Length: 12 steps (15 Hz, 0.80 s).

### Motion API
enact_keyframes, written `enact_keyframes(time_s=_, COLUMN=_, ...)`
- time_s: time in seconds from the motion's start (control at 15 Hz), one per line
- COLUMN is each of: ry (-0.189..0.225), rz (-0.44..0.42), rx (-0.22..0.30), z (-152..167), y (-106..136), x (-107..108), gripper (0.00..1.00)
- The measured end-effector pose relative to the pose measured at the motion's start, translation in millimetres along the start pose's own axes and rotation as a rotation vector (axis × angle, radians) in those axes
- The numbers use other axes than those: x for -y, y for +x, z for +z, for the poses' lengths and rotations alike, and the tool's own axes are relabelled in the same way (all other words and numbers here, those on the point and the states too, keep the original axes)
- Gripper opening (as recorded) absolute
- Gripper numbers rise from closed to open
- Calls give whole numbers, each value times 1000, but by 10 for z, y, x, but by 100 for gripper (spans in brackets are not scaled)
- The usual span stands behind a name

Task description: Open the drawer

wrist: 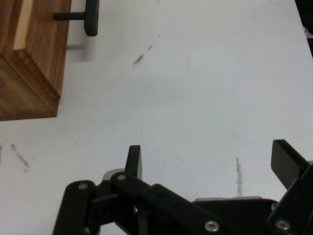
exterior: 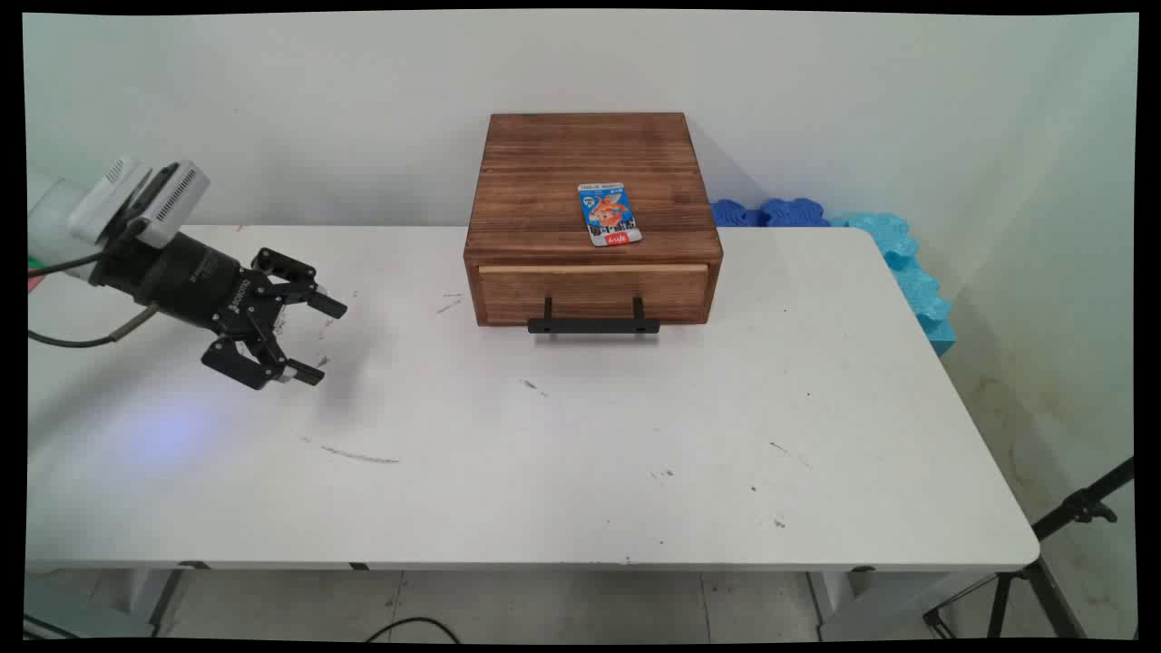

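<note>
My black gripper [exterior: 319,339] hangs open over the left part of the white table [exterior: 562,453], with nothing between its fingers [wrist: 133,160]. It points toward a brown wooden box [exterior: 591,195] that stands at the table's back middle. The box has a shut drawer with a black bar handle [exterior: 594,324] on its front. A small blue and orange packet [exterior: 609,214] lies flat on the box's lid. In the hand view the box's corner [wrist: 29,73] and one end of the handle [wrist: 88,17] show at the upper left, well clear of the gripper [wrist: 210,161].
Blue foam pieces [exterior: 893,263] lie along the table's back right corner and right edge. A black tripod leg [exterior: 1061,544] stands on the floor at the right. The table carries scuff marks. A wall rises behind the box.
</note>
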Motion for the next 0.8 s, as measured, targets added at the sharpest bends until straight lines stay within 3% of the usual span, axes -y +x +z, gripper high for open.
enact_keyframes(time_s=0.4, ry=4, rz=3, rx=1, z=26, y=137, x=31, gripper=100)
enact_keyframes(time_s=0.8, ry=45, rz=-3, rx=53, z=211, y=549, x=120, gripper=100)
